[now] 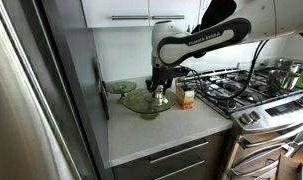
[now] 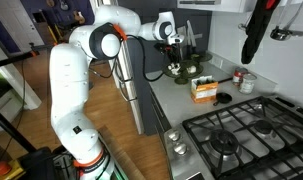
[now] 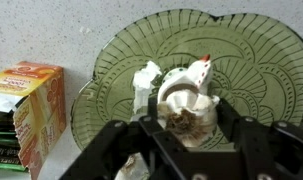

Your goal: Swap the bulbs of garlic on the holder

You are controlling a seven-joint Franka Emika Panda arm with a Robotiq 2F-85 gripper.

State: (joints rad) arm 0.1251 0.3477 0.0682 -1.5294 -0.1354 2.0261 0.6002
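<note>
gripper down in holder, jaws closed on garlic bulb, dark fingers flanking it on both sides. cannot tell if bulb lifted or resting on glass. second garlic bulb just beside held one, on carton side. holder toward back edge of countertop. orange-and-white carton just beside holder, between it and stove.
</note>
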